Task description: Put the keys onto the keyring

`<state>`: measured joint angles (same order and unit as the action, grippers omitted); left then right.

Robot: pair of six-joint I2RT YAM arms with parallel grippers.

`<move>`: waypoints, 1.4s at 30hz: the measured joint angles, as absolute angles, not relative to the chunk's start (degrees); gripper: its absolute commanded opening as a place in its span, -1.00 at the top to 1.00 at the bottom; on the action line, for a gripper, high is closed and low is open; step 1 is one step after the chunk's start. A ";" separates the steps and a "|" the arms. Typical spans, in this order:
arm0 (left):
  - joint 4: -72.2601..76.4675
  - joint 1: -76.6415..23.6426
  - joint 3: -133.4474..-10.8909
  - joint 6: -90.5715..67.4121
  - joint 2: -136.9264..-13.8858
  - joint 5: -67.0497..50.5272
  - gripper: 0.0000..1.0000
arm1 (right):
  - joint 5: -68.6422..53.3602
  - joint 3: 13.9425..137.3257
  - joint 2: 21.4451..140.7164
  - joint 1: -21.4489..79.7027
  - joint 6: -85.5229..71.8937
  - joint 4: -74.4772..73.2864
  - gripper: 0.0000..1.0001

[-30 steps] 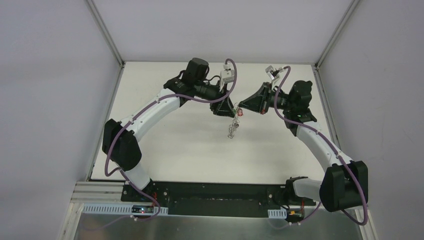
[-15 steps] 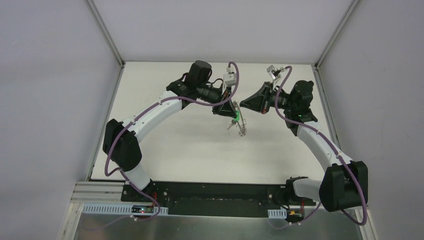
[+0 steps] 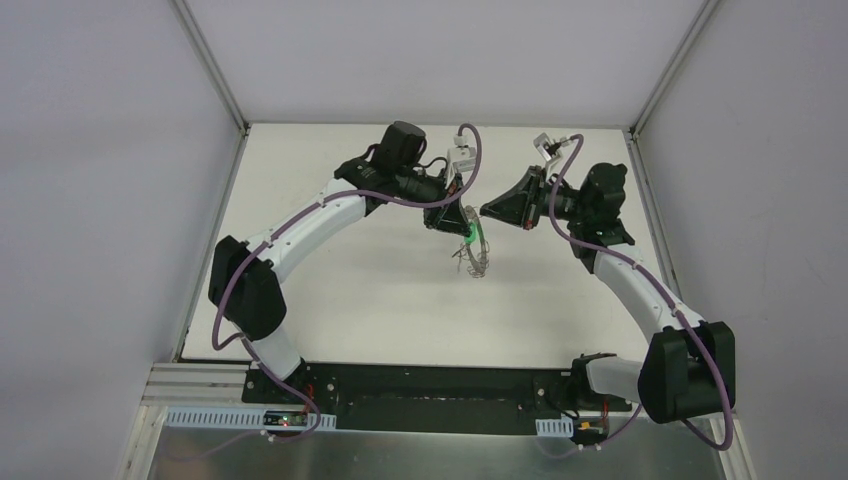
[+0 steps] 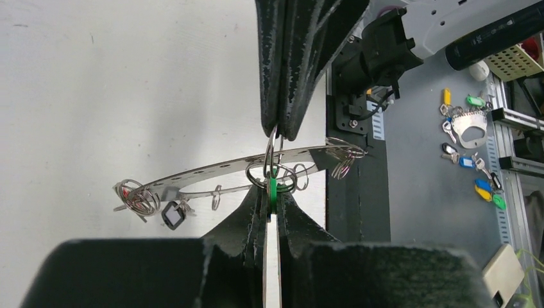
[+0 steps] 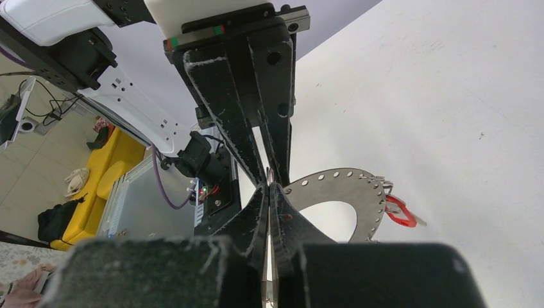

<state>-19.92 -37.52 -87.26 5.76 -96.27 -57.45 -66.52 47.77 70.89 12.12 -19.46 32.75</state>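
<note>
The keyring (image 4: pixel 212 174), a flat grey plate with holes and small wire loops, hangs in the air between both grippers. My left gripper (image 4: pixel 272 196) is shut on the green key (image 4: pixel 272 188), whose head sits at a wire loop on the ring's rim. From above, my right gripper (image 4: pixel 274 136) is shut on a wire loop of the keyring. A dark-headed key (image 4: pixel 172 215) dangles from the ring's far end. In the right wrist view the keyring (image 5: pixel 362 192) carries a red key (image 5: pixel 401 212). From above, the two grippers (image 3: pixel 465 228) (image 3: pixel 486 210) meet tip to tip over the table.
The white table (image 3: pixel 350 270) lies below the hanging ring. Beyond its near edge is the black base plate (image 4: pixel 356 192). A bunch of spare keys (image 4: pixel 467 131) lies on the grey bench off the table. White walls close in the left, right and back.
My left gripper has closed on the green key and shifted slightly right. The ring has turned and swung a little but still hangs down. The right gripper stayed shut in place.
</note>
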 measured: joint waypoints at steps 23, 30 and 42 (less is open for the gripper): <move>-45.47 -37.91 -102.85 16.47 -100.92 -47.62 1.00 | -66.92 46.98 72.23 11.97 -17.69 32.45 1.00; -47.51 -37.91 -105.23 17.37 -100.95 -46.39 1.00 | -66.96 46.98 72.84 11.99 -17.34 32.40 1.00; -49.41 -37.89 -112.25 15.81 -106.13 -44.75 1.00 | -66.92 46.98 75.20 11.86 -17.02 32.38 1.00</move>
<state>-49.41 -37.89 -112.25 15.81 -106.13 -44.75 -66.92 46.98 75.20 11.86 -17.02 32.38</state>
